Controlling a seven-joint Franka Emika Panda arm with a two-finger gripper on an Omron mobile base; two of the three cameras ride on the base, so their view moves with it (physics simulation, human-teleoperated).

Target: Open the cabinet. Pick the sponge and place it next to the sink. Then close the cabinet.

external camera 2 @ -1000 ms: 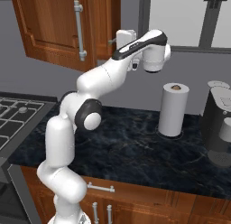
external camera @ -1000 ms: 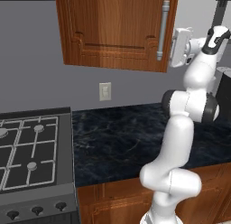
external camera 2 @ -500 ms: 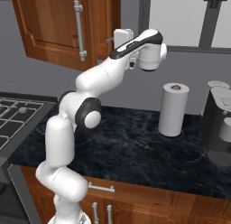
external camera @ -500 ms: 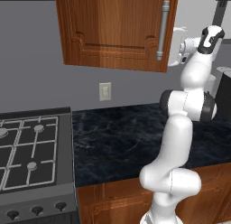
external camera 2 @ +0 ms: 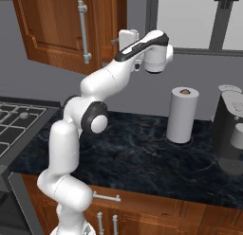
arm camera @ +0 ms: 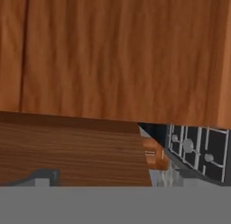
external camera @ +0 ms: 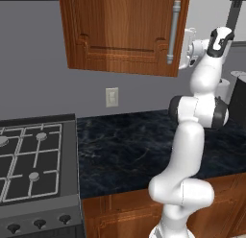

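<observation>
The arm is reaching up and pressing its hand close against the right side of the cabinet (external camera: 122,33), just past the long silver handle (external camera: 173,31) running down the door's right edge; the gripper (external camera: 186,49) is sitting between that handle and the wall, and in the right base view it (external camera 2: 124,39) is showing as a white block in front of the cabinet's right edge; whether the fingers are apart or together I cannot tell, since they are lying hidden against the wood; the hand view is looking straight at reddish-brown wood grain (arm camera: 117,56), with a darker wooden surface below it and a corner of the stove (arm camera: 198,151) peeking in at lower right; the cabinet door is standing slightly ajar, its handle edge hanging forward of the box; on the dark marbled worktop (external camera: 144,150) the stove (external camera: 33,160) is occupying the left end, while a paper towel roll (external camera 2: 182,114) is standing near the back edge toward the right, with a dark coffee machine (external camera 2: 230,130) just beside it at the right end.
</observation>
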